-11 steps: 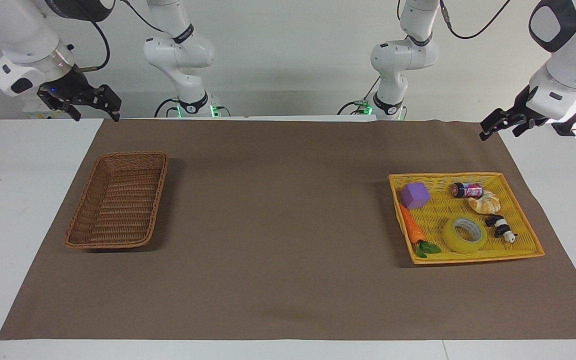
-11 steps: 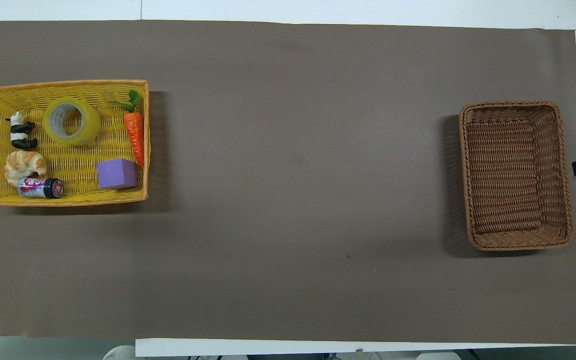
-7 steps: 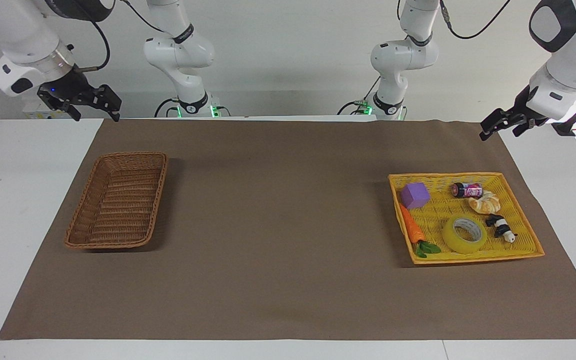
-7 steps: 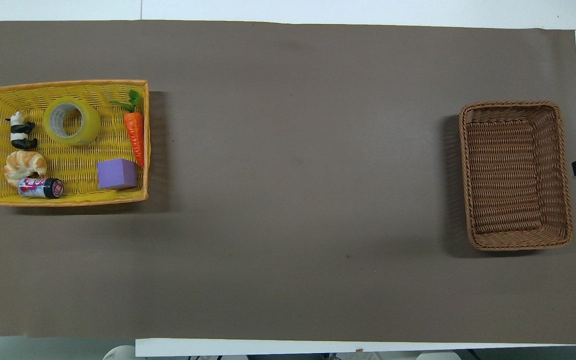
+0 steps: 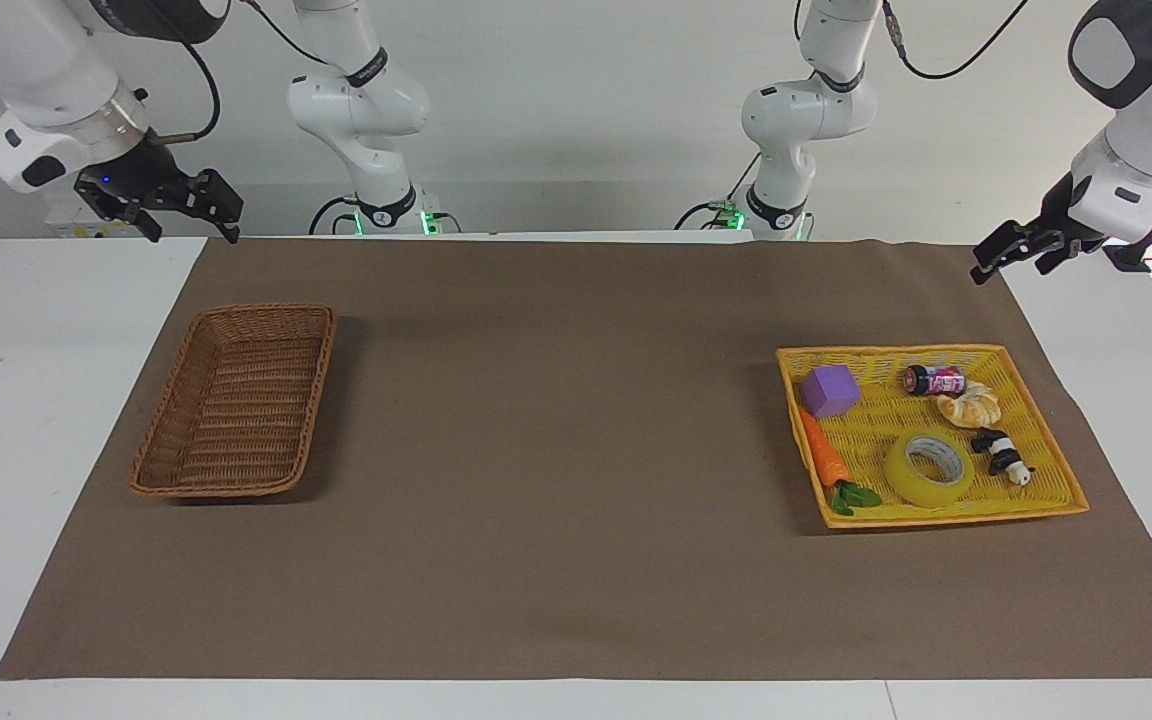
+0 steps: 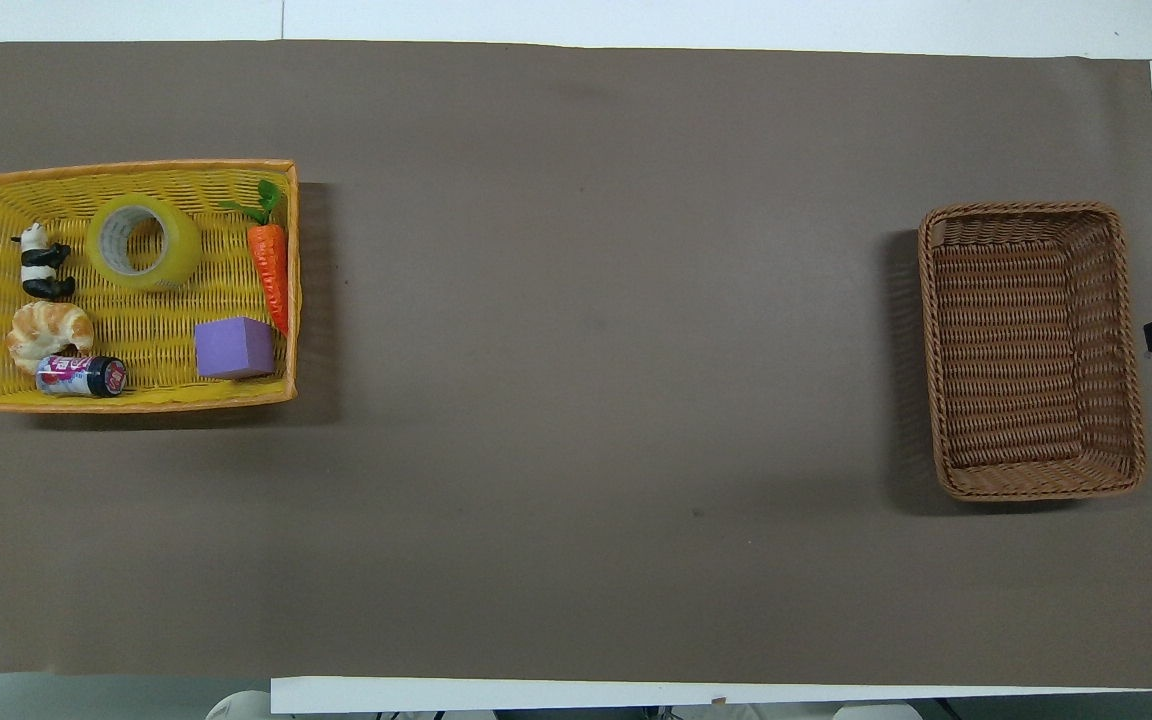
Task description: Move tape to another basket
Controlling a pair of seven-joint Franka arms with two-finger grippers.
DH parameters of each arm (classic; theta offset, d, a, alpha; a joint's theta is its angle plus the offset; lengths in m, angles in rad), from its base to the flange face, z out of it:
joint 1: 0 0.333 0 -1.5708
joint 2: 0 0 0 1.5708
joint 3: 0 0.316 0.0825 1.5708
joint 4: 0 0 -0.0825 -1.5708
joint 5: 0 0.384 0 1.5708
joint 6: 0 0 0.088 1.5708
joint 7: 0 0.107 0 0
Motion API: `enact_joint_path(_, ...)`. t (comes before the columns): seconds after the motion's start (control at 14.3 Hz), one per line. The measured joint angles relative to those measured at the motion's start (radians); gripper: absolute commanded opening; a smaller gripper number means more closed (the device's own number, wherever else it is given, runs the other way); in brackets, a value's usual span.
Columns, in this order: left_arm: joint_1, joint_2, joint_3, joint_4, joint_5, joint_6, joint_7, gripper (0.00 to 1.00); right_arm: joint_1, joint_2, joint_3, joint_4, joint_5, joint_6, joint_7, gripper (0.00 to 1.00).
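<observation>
The tape (image 5: 929,468) is a yellow translucent roll lying flat in the bright yellow tray (image 5: 936,517), at the tray's side farther from the robots; it also shows in the overhead view (image 6: 144,241). The brown wicker basket (image 5: 236,410) stands empty toward the right arm's end of the table, and shows in the overhead view (image 6: 1031,350). My left gripper (image 5: 1006,270) is open and empty, raised over the mat's corner at the left arm's end. My right gripper (image 5: 193,235) is open and empty, raised over the mat's edge near the basket.
The yellow tray (image 6: 126,402) also holds a toy carrot (image 6: 271,262), a purple cube (image 6: 233,347), a croissant (image 6: 48,330), a small can (image 6: 81,376) and a panda figure (image 6: 41,268). A brown mat (image 6: 596,400) covers the table between tray and basket.
My left gripper has drifted slightly outward, toward the left arm's end of the table. The right gripper and all objects have stayed where they were.
</observation>
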Motion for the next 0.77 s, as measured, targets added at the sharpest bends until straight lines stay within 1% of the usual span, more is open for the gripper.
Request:
enact_joint_path(0.14,0.012,0.015,0.001,-0.077,0.000,0.117,0.000,0.99,0.000,0.000,0.000,0.000,0.000,0.000,0.000,1.00)
enact_joint_path(0.28,0.014,0.063,0.002,-0.135,0.000,0.229,0.001,0.97,0.000,0.000,0.000,0.000,0.000,0.000,0.000,1.00)
enact_joint_path(0.56,0.014,0.207,0.001,-0.179,0.000,0.444,0.001,0.87,0.000,0.000,0.000,0.000,0.000,0.000,0.000,1.00)
enact_joint_path(0.77,0.014,0.270,0.001,-0.208,0.000,0.561,0.001,0.83,0.000,0.000,0.000,0.000,0.000,0.000,0.000,1.00)
